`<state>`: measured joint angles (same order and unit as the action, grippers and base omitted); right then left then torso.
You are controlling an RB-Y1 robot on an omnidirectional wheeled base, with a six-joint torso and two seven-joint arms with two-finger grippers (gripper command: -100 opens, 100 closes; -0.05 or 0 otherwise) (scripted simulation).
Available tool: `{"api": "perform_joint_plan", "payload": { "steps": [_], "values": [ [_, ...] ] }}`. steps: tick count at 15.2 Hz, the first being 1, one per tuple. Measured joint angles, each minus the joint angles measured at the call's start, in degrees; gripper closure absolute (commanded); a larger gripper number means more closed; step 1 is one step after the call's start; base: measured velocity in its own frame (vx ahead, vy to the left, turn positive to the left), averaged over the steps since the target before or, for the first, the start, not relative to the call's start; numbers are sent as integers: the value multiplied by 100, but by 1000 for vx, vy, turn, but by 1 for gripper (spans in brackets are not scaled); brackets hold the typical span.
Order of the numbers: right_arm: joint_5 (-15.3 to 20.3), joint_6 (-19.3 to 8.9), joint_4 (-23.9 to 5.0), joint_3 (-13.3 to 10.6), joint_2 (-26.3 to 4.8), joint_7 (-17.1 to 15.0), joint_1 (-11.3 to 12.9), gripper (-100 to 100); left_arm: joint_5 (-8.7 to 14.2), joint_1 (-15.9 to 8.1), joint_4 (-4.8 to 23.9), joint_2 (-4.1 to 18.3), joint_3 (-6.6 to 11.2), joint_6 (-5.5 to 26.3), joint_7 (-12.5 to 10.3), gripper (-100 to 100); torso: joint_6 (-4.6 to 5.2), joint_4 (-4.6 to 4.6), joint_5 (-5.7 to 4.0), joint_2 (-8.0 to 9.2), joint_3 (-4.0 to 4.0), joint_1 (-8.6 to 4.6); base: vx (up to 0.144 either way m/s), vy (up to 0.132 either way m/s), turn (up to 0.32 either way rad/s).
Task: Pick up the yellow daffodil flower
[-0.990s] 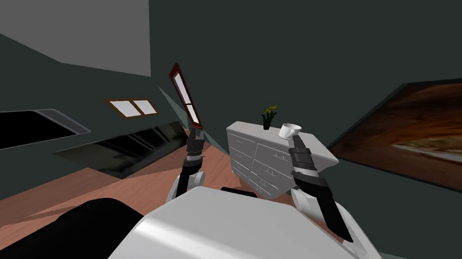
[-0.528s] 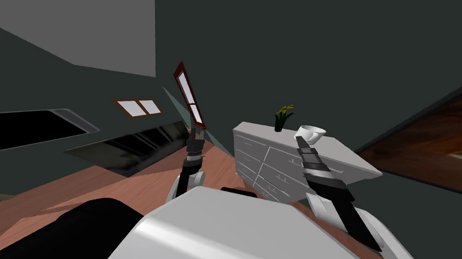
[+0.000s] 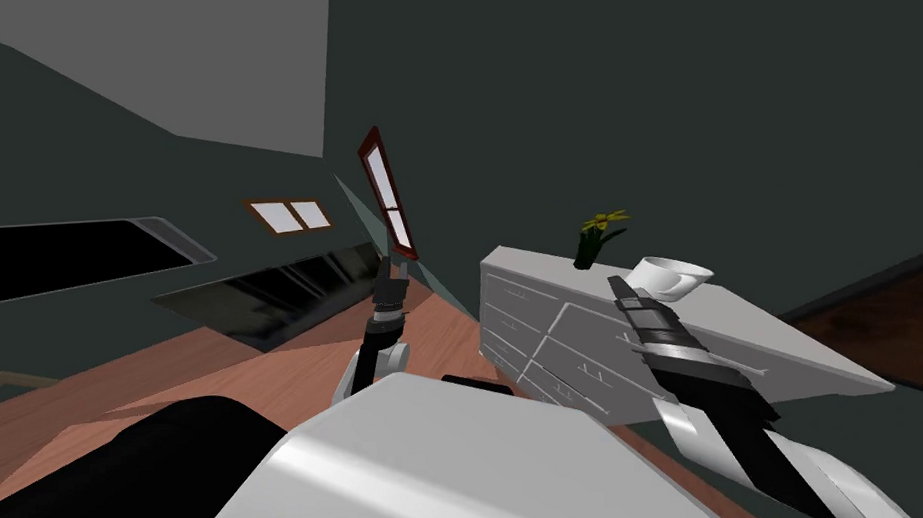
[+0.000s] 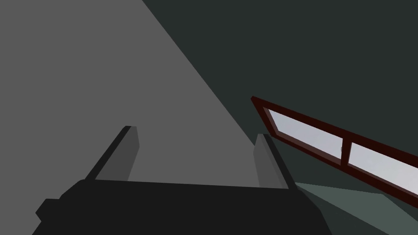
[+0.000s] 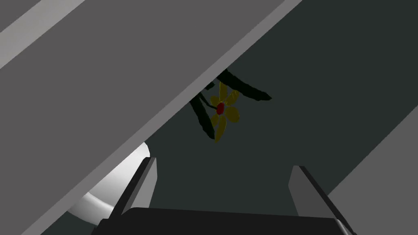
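Daffodil (image 3: 596,238) stands on the dresser (image 3: 805,345), at the back edge of its top toward the left end, with a white cup (image 3: 673,276) just beside it nearer the middle. Its long axis runs upright: a dark base on the dresser top, dark leaves splaying outward, the yellow bloom at the top. In the right wrist view the bloom (image 5: 222,109) shows its red centre, so it faces roughly toward your right gripper (image 5: 222,163).

Treat it as light and fragile. The petals and leaves will likely bend or crush, and a thing this small may tip at a nudge. Take hold low, on the dark base or the bunched stems just above it, not on the bloom.

Your right jaws stand open and empty, in front of the dresser and under its top edge, well apart from the flower. The cup sits close to your line of approach, so watch it.

Your left gripper (image 4: 196,131) is raised ahead of the chest, its jaws open and holding nothing.
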<state>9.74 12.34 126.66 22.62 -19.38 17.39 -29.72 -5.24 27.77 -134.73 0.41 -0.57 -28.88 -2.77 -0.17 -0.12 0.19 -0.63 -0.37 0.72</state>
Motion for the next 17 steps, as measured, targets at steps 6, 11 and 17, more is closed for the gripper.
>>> {"api": "perform_joint_plan", "payload": {
  "steps": [6, 11, 17],
  "values": [
    [322, -472, -184, 597, -318, 343, -141, -100, 0, 0, 0, 0, 0, 0, 0, 0, -6, -6, -4, -15, -10, -6, 76, 147, 52],
    [570, -909, -353, 1113, -589, 598, -274, -100, 0, 0, 0, 0, 0, 0, 0, 0, -5, -8, -4, -23, -15, -6, 94, 149, 60],
    [860, -1464, -627, 1724, -958, 907, -406, -100, 0, 0, 0, 0, 0, 0, 0, 0, -6, -8, -5, -25, -16, -11, 97, 133, 62]
  ]
}}
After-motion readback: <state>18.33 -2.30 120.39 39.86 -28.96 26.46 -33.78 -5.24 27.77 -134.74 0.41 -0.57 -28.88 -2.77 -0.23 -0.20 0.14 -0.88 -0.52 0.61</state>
